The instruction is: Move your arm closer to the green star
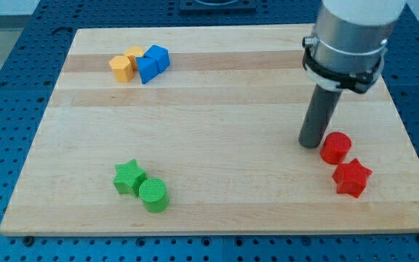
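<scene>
The green star point(128, 177) lies near the view's bottom left of the wooden board point(217, 109), touching a green cylinder point(153, 195) on its lower right. My tip point(310, 143) is far to the view's right of the star, just left of a red cylinder point(335, 148). The dark rod rises from the tip to the grey arm at the view's top right.
A red star point(352, 177) lies below the red cylinder. At the view's top left, two orange blocks point(126, 64) sit next to two blue blocks point(153, 62). The board rests on a blue perforated table.
</scene>
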Motion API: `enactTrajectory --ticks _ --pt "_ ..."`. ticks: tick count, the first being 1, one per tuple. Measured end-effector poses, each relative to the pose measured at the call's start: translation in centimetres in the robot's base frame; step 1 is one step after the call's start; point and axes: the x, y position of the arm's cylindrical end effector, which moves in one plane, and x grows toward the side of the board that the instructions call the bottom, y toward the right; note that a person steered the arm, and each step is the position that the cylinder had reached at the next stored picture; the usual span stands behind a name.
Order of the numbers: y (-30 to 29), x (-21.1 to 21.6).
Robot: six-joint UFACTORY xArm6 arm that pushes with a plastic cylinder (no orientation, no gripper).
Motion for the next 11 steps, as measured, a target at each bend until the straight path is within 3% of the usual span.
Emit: enactTrajectory --ticks 4,5,6,8,11 --pt "4.9 -0.3" --pt "-0.3 -3.0" --pt "-10.0 -3.1" --pt "-28.1 1.2" --pt "-33.2 12.8"
